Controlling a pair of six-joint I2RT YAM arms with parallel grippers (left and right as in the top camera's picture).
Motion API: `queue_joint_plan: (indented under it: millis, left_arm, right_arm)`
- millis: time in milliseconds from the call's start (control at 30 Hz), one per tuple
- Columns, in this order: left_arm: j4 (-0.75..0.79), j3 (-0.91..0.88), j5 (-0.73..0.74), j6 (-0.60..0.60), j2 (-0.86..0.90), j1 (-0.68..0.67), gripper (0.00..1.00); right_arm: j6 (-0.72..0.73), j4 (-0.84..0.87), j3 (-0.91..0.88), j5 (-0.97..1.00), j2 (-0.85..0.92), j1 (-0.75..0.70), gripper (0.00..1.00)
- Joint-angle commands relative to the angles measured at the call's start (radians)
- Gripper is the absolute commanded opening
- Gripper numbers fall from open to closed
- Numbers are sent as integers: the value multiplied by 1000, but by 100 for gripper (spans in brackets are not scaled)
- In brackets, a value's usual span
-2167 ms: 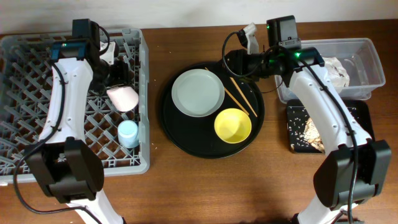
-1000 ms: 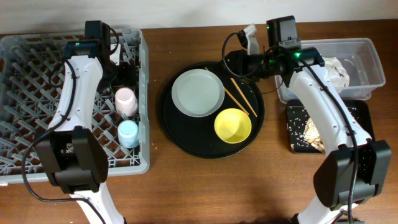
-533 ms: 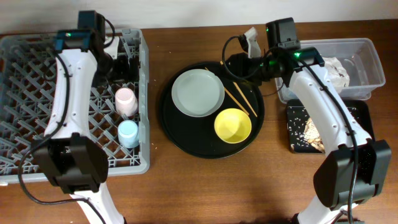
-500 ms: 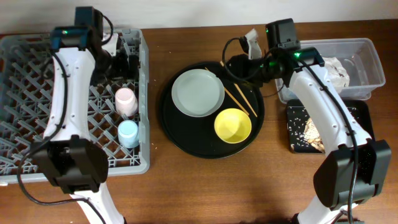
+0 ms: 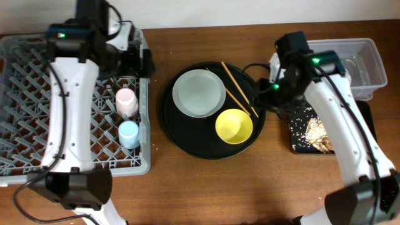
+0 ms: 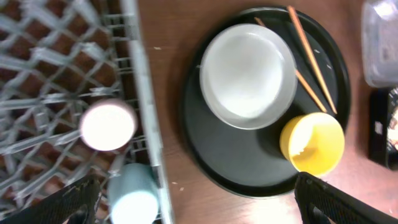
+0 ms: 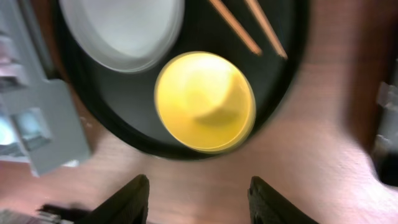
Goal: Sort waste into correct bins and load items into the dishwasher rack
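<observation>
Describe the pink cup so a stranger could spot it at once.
Start at the big grey dishwasher rack, left in the overhead view. Two small cups sit by its right wall; the pink cup is the upper one, just above the light blue cup.

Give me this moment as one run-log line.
left claw open, empty | right claw open, empty | pink cup, blue cup in rack | plate, yellow bowl, chopsticks on round tray

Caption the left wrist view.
In the rack: pink cup, blue cup; on the round black tray: plate, yellow bowl, chopsticks.
</observation>
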Motion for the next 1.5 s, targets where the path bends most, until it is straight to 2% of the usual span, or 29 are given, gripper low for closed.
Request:
queue_joint_plan:
  millis: [0,233,533,700,800,1033,1267,1467]
  left_arm:
    - [19,7,-14,8,-13,-57,99]
    - [68,-21,-22,8,-8,-124,99]
    - [192,-195,-19,-68,-3,-175,99]
    - [221,-257,-22,-74,-3,-177,99]
    - [238,-257,-23,-74,-3,-175,99]
    - [270,-257,-23,-74,-3,-175,99]
    - [277,-257,-23,-74,-3,-176,99]
    - [277,-257,-23,-74,-3,-176,99]
  right_arm:
    - [-2,-22,-8,130,-2,12,53]
    - [74,55,-159,174,10,45,53]
    - [96,198,-290,151,11,48,52]
    - [149,332,-395,143,11,49,41]
    - [152,376,-435,128,13,53,39]
    - [152,442,-476,129,20,72,38]
    - [156,509,-480,106,113,120,34]
    - [156,537,-478,65,134,163,28]
